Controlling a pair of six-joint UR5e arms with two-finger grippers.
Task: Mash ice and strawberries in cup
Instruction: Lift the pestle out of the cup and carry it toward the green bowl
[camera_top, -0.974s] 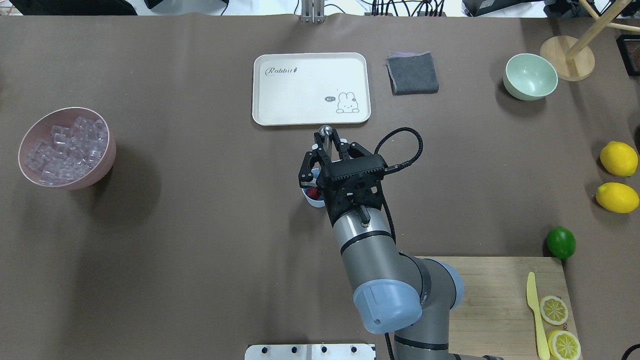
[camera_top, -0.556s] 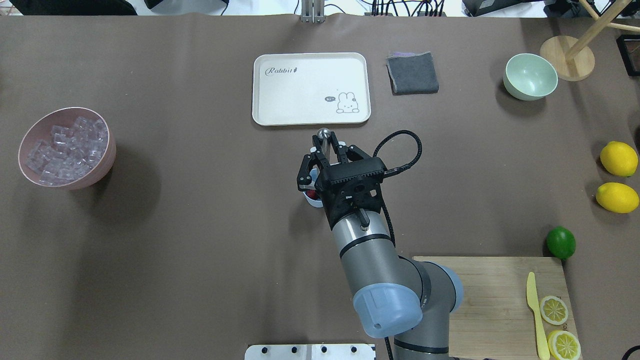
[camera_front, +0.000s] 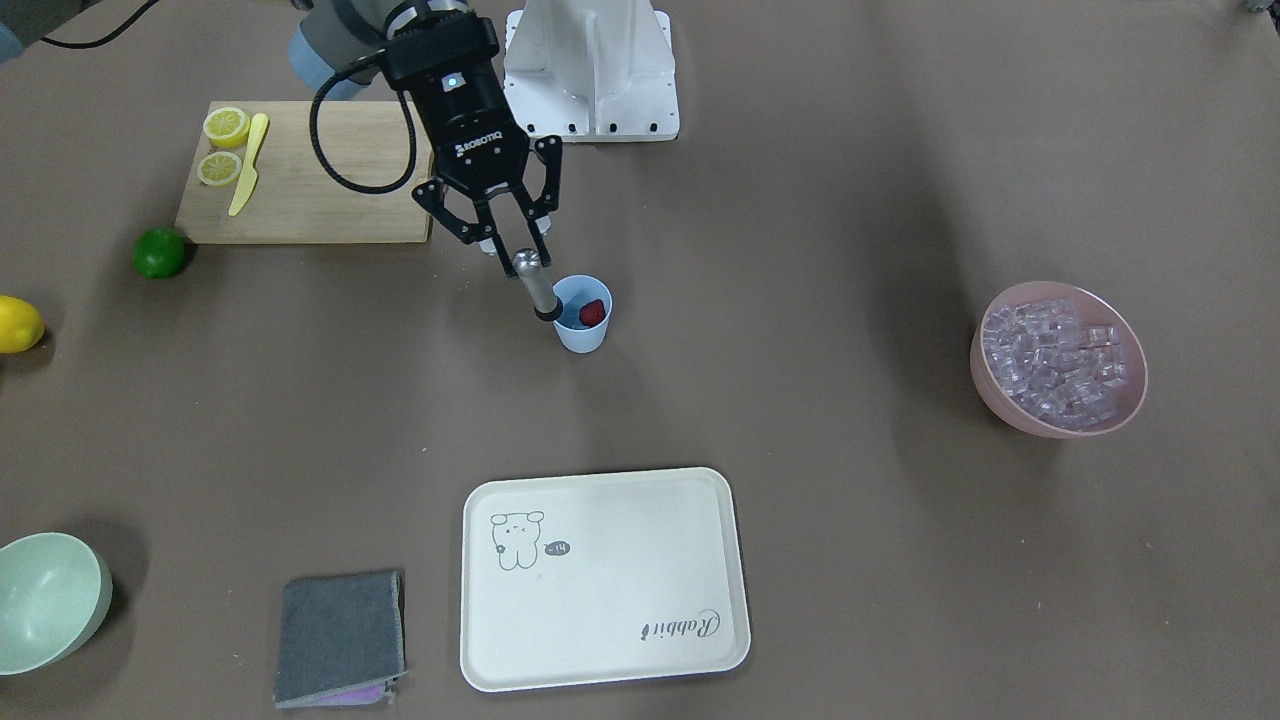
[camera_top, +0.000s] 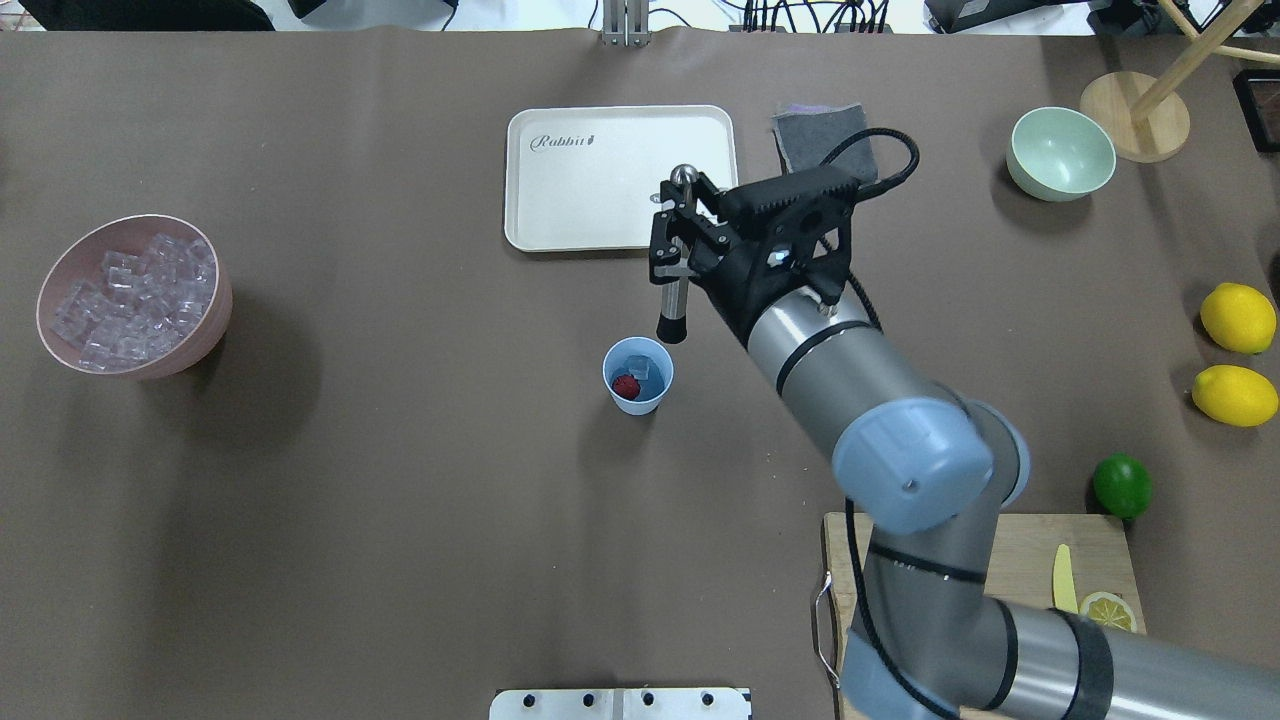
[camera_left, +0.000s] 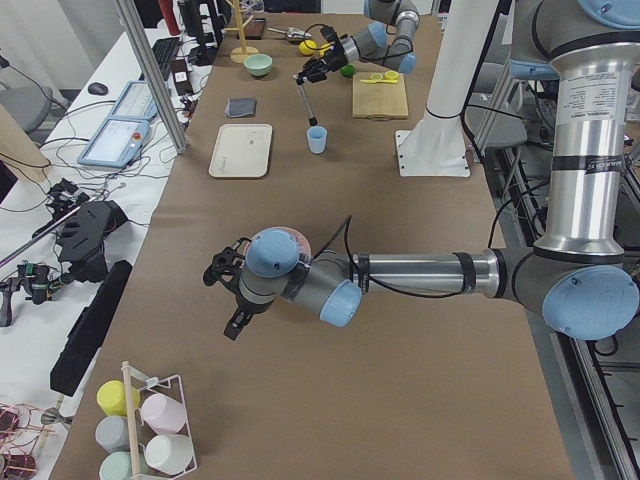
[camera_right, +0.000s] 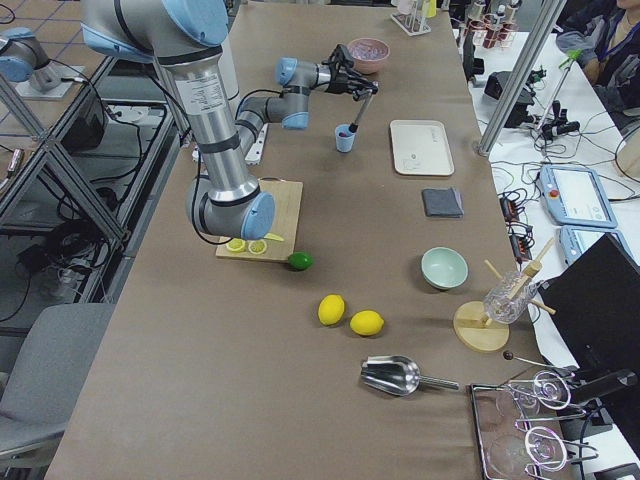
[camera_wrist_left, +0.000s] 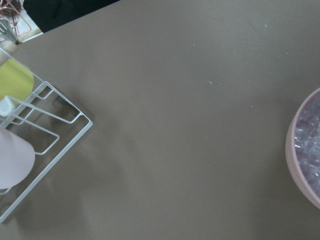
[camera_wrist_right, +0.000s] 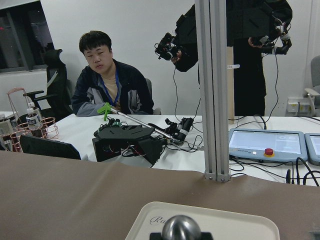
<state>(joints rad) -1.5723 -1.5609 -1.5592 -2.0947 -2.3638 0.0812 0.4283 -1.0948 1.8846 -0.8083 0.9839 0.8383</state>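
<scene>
The light blue cup (camera_top: 638, 398) stands mid-table, also in the front view (camera_front: 583, 335). In it lie a red strawberry (camera_top: 626, 385) and a clear ice cube (camera_top: 648, 367). My right gripper (camera_top: 676, 238) is shut on a metal muddler (camera_top: 673, 300) with a ball top and black end. It holds it tilted above the cup's far side; in the front view the black end (camera_front: 546, 312) is at the rim. More ice (camera_top: 135, 290) fills the pink bowl (camera_top: 215, 320) at far left. My left gripper (camera_left: 226, 295) shows only in the left side view, near that bowl; it is open and empty.
A white rabbit tray (camera_top: 560, 200) and a grey cloth (camera_top: 800, 135) lie beyond the cup. A pale green bowl (camera_top: 1060, 152), two lemons (camera_top: 1237, 317), a lime (camera_top: 1121, 484) and a cutting board (camera_top: 1000, 570) with a yellow knife are at right. A wire cup rack (camera_wrist_left: 45, 130) is near the left wrist.
My right gripper has lifted the muddler out of the cup and swung away toward the tray. The cup, strawberry and ice cube now show uncovered.
</scene>
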